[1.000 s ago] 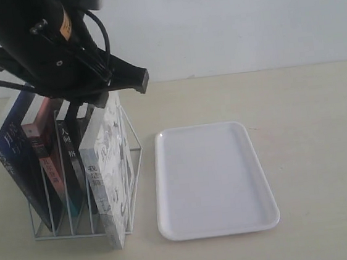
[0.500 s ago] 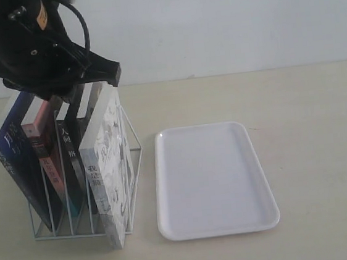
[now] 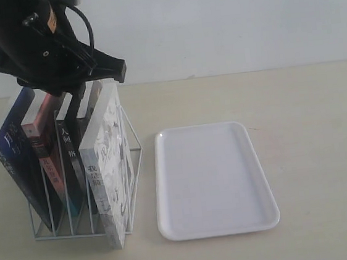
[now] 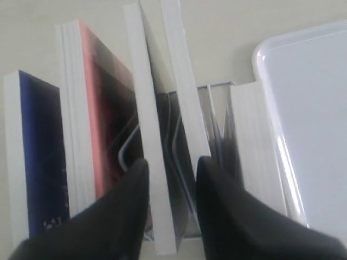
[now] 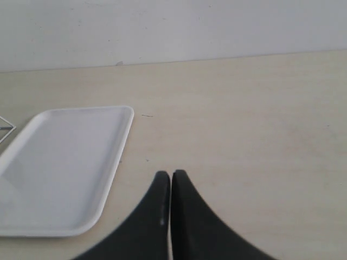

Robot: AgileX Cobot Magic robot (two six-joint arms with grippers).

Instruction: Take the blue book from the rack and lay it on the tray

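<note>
1. Exterior view: the blue book (image 3: 15, 156) is seen leaning in the leftmost slot of the rack (image 3: 133, 150), propped by wire dividers; the tray (image 3: 213, 182) lies bare beside the rack.
2. The left gripper (image 4: 172, 162) is poised over the book tops, jaws half parted either side of a neighbouring book's page edge; nothing is gripped.
3. The right gripper (image 5: 171, 176) is pressed closed, empty.

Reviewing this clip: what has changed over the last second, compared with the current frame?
The left gripper and its arm shifted left above the rack, towards the end where the blue book stands. Its jaws are open over the book tops and nothing has been taken hold of. The books, rack and tray stayed where they were.
</note>
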